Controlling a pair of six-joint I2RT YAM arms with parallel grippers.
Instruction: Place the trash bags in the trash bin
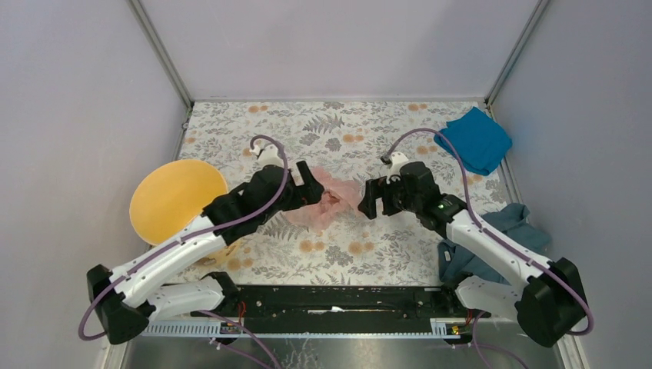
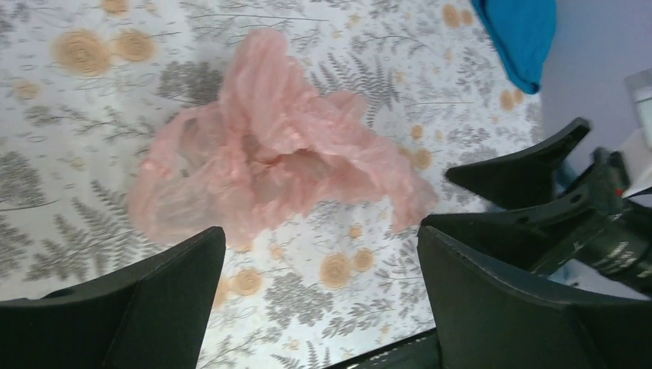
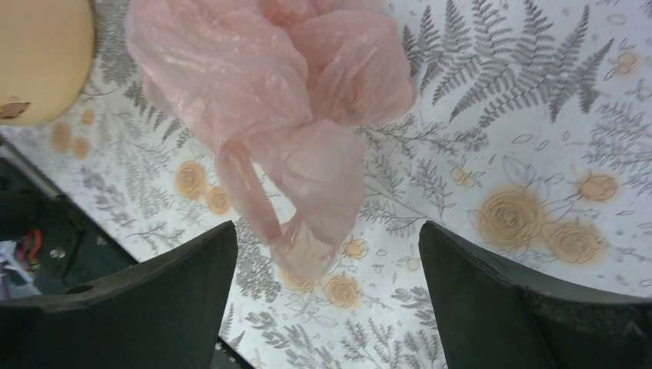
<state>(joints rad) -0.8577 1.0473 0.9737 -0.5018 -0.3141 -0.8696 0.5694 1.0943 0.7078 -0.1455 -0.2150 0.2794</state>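
Note:
A crumpled pale pink trash bag (image 1: 327, 201) lies on the flowered table between my two grippers. My left gripper (image 1: 311, 188) stands open just left of it; in the left wrist view the bag (image 2: 269, 165) lies beyond the gripper (image 2: 321, 234), with nothing between the fingers. My right gripper (image 1: 369, 198) is open at the bag's right side. In the right wrist view a lobe of the bag (image 3: 284, 84) hangs down toward the gap of the wide-apart gripper (image 3: 327, 231), untouched by either finger. The yellow-orange trash bin (image 1: 177, 198) stands at the left wall, its edge (image 3: 38, 54) in the right wrist view.
A bright blue folded cloth (image 1: 478, 138) lies at the back right corner, also showing as blue cloth (image 2: 519, 34). A dark teal cloth (image 1: 500, 231) lies bunched beside the right arm. Grey walls close in the table on three sides. The black rail (image 1: 338, 300) runs along the near edge.

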